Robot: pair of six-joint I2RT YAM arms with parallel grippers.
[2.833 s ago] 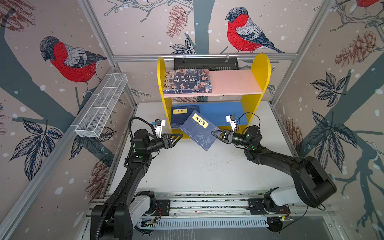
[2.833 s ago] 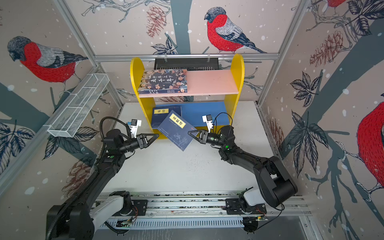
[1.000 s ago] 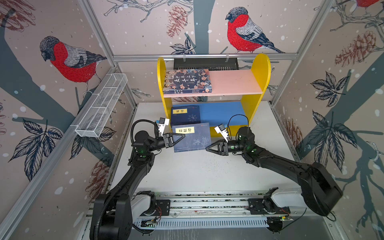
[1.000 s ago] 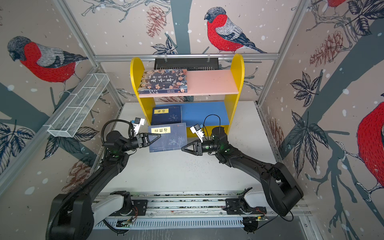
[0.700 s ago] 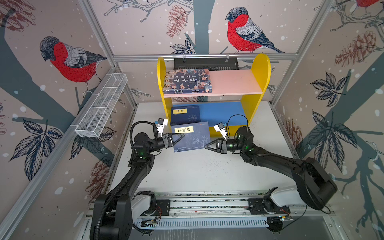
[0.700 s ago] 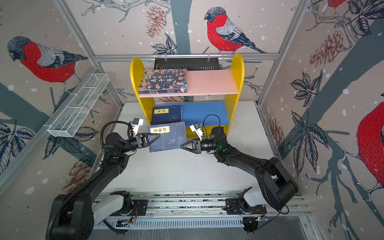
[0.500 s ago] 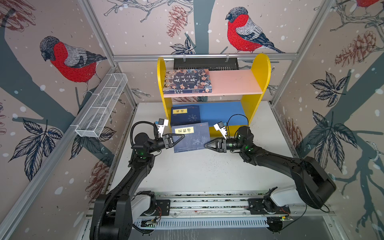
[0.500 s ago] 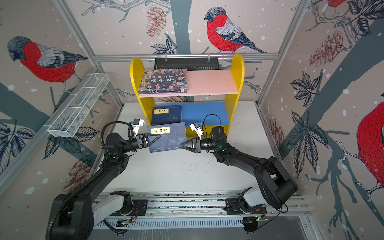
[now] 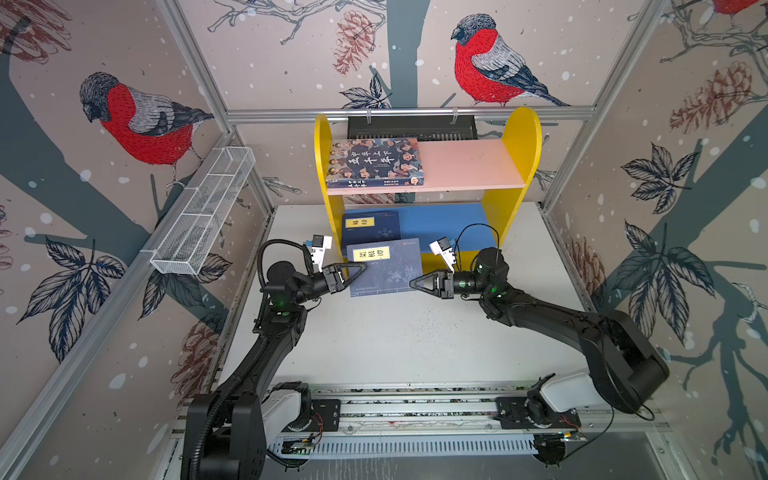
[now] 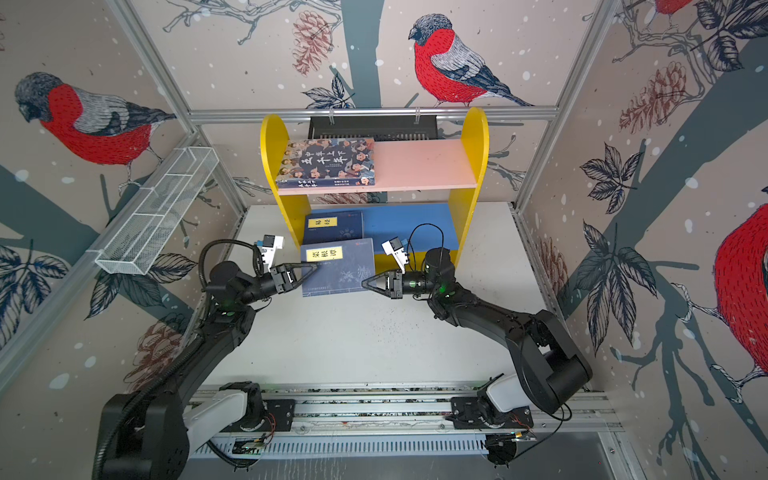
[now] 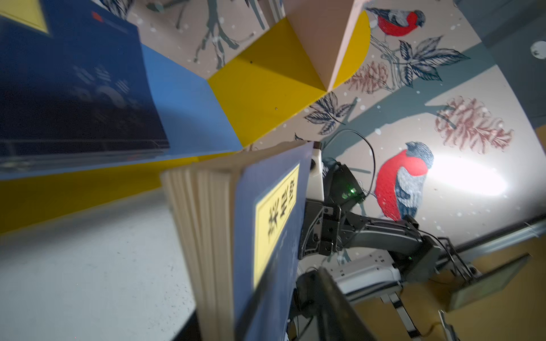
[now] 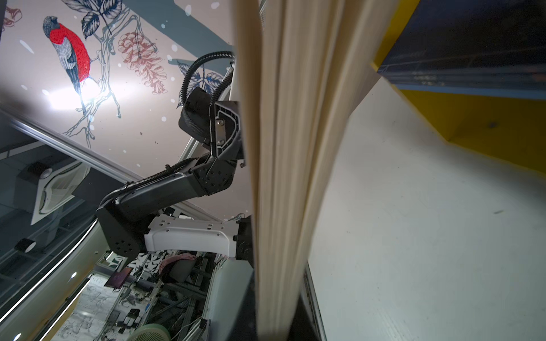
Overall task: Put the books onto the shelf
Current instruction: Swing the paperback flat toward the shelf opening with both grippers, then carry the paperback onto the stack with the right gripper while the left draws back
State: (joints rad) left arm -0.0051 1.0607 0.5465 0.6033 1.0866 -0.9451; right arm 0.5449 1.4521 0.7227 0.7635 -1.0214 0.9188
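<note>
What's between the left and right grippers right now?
The navy book with the yellow label, its left edge at the left gripper and its right edge at the right gripper. Both top views show it.

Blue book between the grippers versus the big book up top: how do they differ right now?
The blue book has a navy cover with a yellow label; the big book shows faces and white characters. The big book lies flat on the pink board of the shelf; the blue book is out front between the left gripper and right gripper, not yet shelved. Both are cover up.
</note>
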